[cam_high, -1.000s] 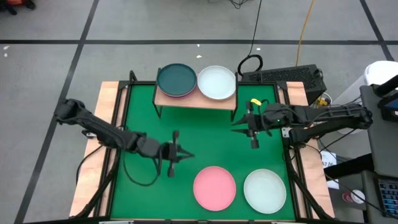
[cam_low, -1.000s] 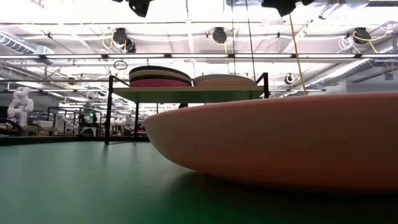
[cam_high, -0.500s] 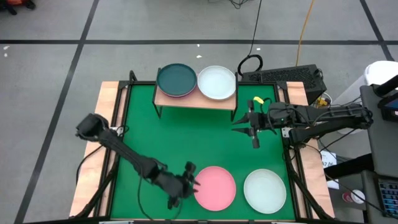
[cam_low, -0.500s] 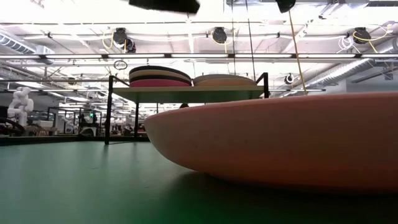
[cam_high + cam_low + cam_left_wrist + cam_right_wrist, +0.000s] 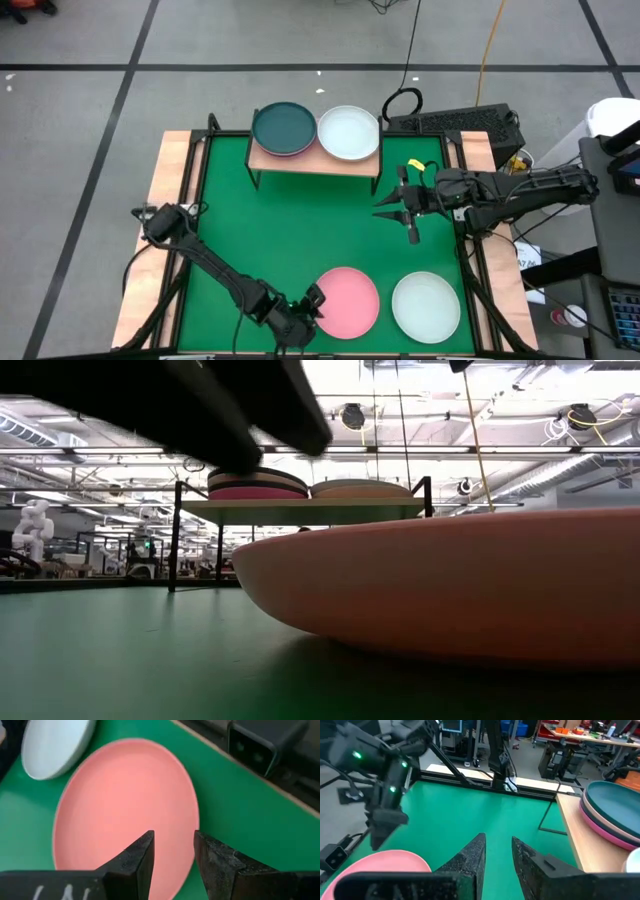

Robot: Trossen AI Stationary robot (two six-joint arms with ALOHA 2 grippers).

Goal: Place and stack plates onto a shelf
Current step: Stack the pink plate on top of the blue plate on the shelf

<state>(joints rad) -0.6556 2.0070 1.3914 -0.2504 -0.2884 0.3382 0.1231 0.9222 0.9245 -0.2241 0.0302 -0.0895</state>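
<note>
The left gripper (image 5: pixel 312 303) hung open and empty at the pink plate's (image 5: pixel 346 301) near-left rim. In the low view that plate (image 5: pixel 450 585) blocked most of the desk (image 5: pixel 300 220). The right gripper (image 5: pixel 398 208), part open, held nothing.

Overhead and table-level (very close) views share the pink plate (image 5: pixel 345 300).

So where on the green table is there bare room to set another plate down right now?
The widest bare stretch of the green table lies between the shelf and the pink plate, left of the right gripper. The near edge is crowded: left gripper, pink plate and white plate. Both shelf spots hold plates.
</note>
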